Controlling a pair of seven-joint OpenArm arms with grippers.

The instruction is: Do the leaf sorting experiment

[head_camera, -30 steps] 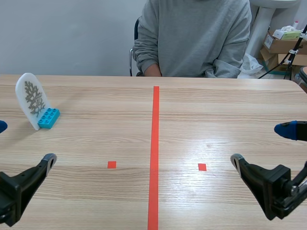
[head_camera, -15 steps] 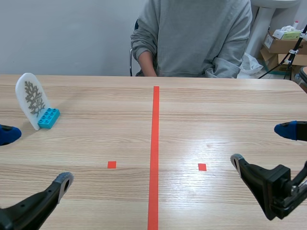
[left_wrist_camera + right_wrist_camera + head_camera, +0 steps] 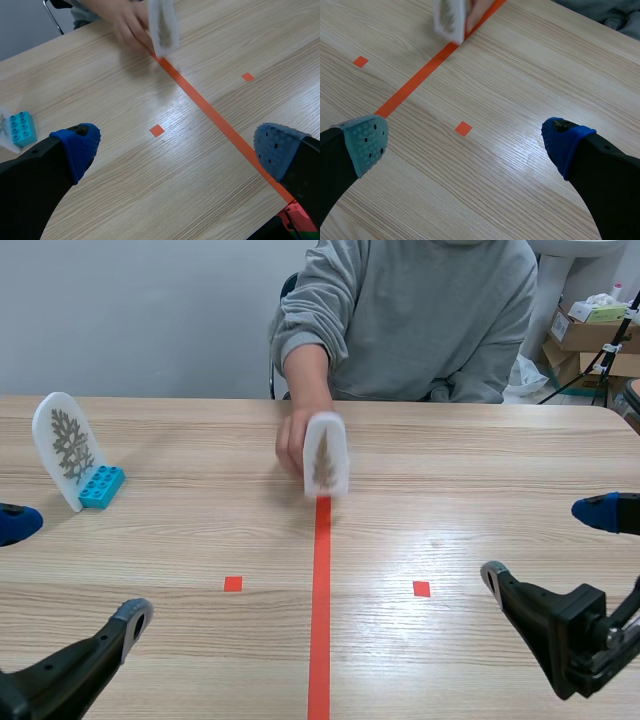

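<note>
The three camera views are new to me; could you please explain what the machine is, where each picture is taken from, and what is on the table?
This is a robot with two black arms, each ending in a two-fingered tool with soft dotted pads. The scene view looks from between the arms across the wooden table. The left tool and the right tool show at its lower corners. Each wrist view looks down past one arm's own tool. Both tools are open and hold nothing. A person sits opposite. Their hand holds a white leaf card upright at the far end of the red tape line. A second leaf card stands in a blue brick on the robot's left side. The tape is only a marking.
</note>
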